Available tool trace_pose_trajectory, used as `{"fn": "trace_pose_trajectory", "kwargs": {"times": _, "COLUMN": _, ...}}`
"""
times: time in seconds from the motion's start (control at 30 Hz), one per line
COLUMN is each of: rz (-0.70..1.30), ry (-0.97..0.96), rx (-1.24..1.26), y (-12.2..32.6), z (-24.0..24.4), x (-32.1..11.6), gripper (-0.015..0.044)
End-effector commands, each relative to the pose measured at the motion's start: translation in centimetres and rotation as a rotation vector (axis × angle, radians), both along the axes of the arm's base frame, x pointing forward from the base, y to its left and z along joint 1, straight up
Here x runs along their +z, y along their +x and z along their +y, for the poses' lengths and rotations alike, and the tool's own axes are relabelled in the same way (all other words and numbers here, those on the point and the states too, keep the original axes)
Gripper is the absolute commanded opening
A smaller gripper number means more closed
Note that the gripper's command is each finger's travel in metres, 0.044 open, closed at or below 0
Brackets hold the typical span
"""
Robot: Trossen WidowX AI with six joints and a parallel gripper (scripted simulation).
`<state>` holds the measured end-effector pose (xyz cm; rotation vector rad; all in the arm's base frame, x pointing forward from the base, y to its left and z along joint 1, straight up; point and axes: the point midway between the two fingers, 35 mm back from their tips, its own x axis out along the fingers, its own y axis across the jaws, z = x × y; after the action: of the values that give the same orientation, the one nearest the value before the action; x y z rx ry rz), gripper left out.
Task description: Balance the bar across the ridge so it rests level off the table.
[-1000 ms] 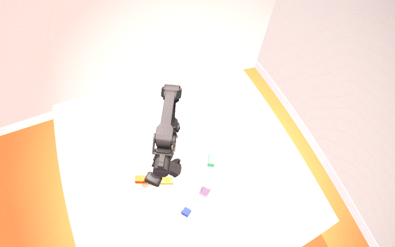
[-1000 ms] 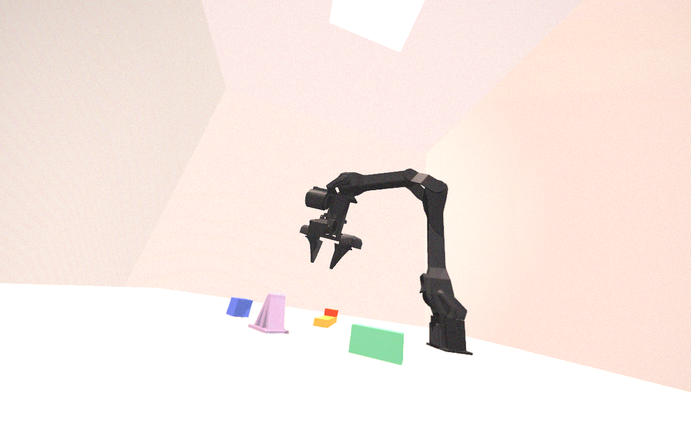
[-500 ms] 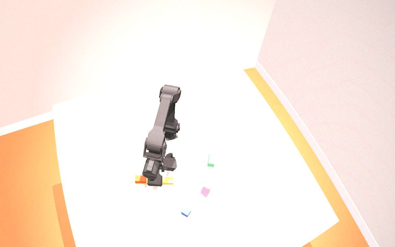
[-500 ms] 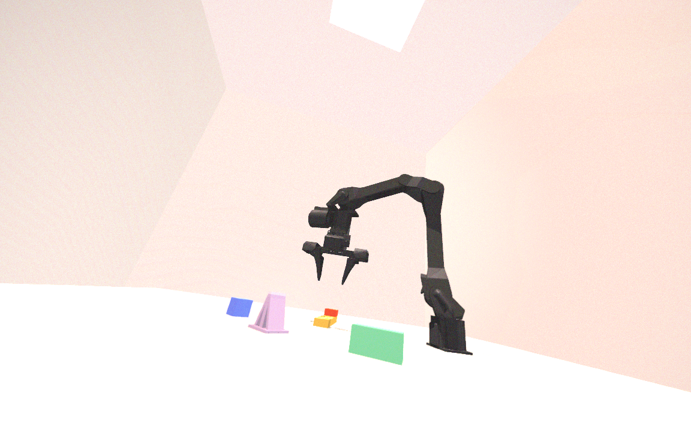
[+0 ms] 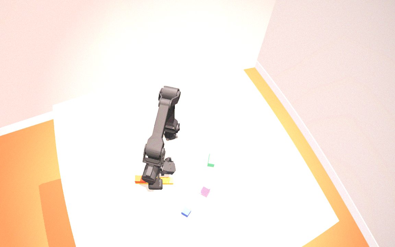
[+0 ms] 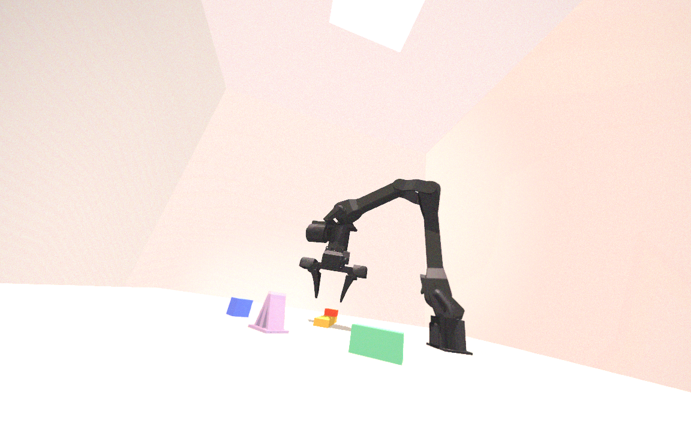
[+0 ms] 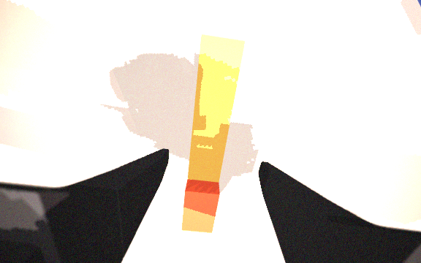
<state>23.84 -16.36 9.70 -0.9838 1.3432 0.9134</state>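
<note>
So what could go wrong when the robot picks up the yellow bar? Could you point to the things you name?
The open gripper (image 5: 155, 178) (image 6: 329, 299) (image 7: 214, 161) could squeeze the yellow bar (image 6: 324, 321) (image 7: 210, 109) off-center. The red block (image 6: 330, 312) (image 7: 201, 199) sits near one end, so that end may be heavier and dip. A finger could also bump the bar while coming down.

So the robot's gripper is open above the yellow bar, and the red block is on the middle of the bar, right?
Not the middle: the red block sits at one end of the yellow bar, as the wrist view shows. The rest is right.
</note>
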Motion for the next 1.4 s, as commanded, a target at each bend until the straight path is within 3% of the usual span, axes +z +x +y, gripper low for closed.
{"fn": "trace_pose_trajectory", "kwargs": {"times": 0.0, "rz": 0.011, "ry": 0.014, "rx": 0.007, "y": -0.2, "z": 0.2, "x": -2.3, "gripper": 0.0315}}
{"fn": "trace_pose_trajectory", "kwargs": {"times": 1.27, "rz": 0.011, "ry": 0.014, "rx": 0.007, "y": -0.2, "z": 0.2, "x": -5.0, "gripper": 0.0315}}
{"fn": "trace_pose_trajectory", "kwargs": {"times": 1.37, "rz": 0.015, "ry": 0.010, "rx": 0.001, "y": -0.2, "z": 0.2, "x": -4.9, "gripper": 0.0236}}
